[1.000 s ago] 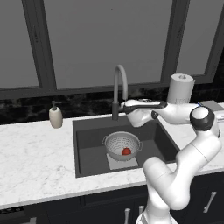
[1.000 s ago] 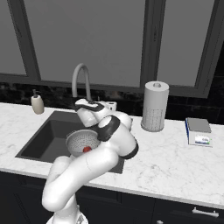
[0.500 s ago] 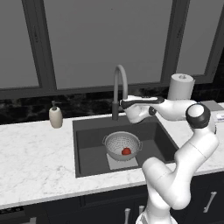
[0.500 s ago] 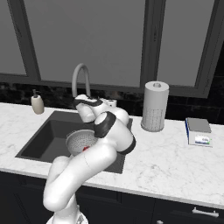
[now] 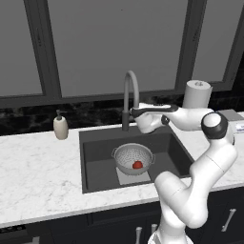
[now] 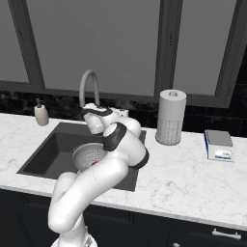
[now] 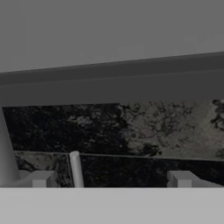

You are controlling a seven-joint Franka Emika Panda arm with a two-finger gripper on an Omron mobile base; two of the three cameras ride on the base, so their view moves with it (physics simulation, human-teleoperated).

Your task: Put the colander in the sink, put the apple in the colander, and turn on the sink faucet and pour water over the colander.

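Trouble loomed as the gripper (image 5: 129,112), fingers spread wide, hovered beside the sink faucet (image 5: 129,93) while the apple (image 5: 137,165) sat in the colander (image 5: 133,158) mid-sink (image 5: 95,164): it might miss the lever.

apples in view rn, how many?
1. The apple lies inside the colander in the sink. Another could hide behind the arm in the right base view.

Arm stretched level, jaws wide apart

The white arm bends up from its base, forearm level; the gripper (image 5: 133,112) points sideways with its fingers (image 7: 43,179) spread, holding nothing.
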